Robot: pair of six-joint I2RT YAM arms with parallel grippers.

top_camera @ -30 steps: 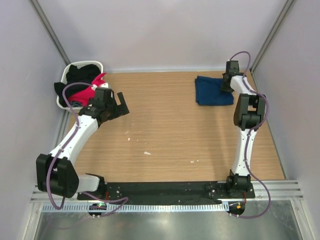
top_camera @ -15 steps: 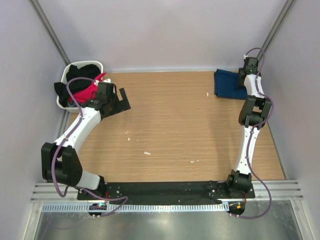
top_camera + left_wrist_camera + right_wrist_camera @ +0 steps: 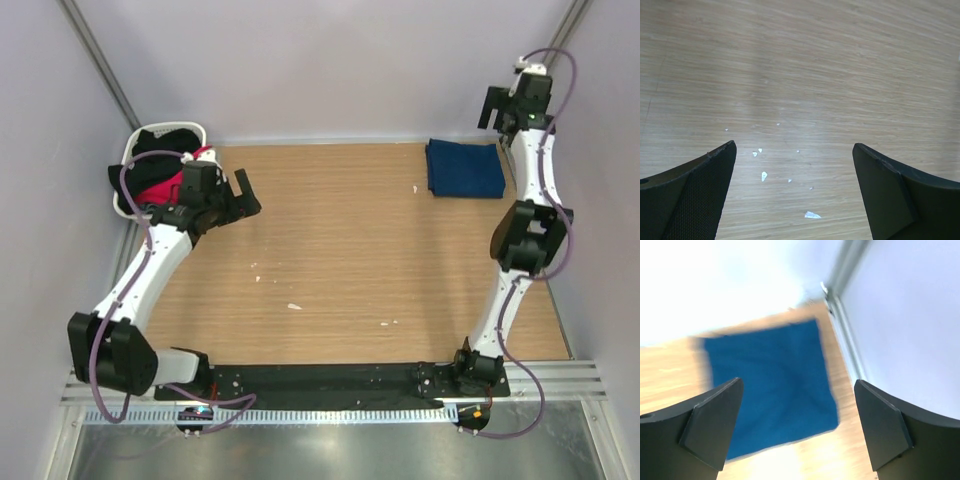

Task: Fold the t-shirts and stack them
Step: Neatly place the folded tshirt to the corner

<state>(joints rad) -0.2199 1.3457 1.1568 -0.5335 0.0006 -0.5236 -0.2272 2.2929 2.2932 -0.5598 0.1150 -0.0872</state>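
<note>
Since the earlier frames, we note that the right gripper (image 3: 497, 108) has let go of the navy t-shirt (image 3: 466, 169) and lifted off it. The shirt itself has shifted from further in on the desk (image 3: 350, 250) to the far right corner. The left arm has changed its pose only slightly beside the basket (image 3: 165, 131).

We find the navy t-shirt lying folded into a flat, roughly square packet, close to the right wall and the back edge of the desk. The right gripper hangs above and just behind it, clear of the fabric. In the right wrist view, the right gripper (image 3: 797, 385) has its jaws spread wide with nothing between them, and the navy t-shirt (image 3: 765, 365) shows below, somewhat blurred.

At the far left corner, the white basket holds a pink t-shirt (image 3: 160, 190) and a black t-shirt (image 3: 165, 148), the black one spilling over the rim. The left gripper (image 3: 243, 195) sits just to the right of the basket, over bare desk, well apart from the navy shirt. In the left wrist view, the left gripper (image 3: 794, 146) likewise has its jaws wide apart and holds nothing, with only wood grain (image 3: 815, 75) and a few white scraps (image 3: 812, 215) beneath it.
</note>
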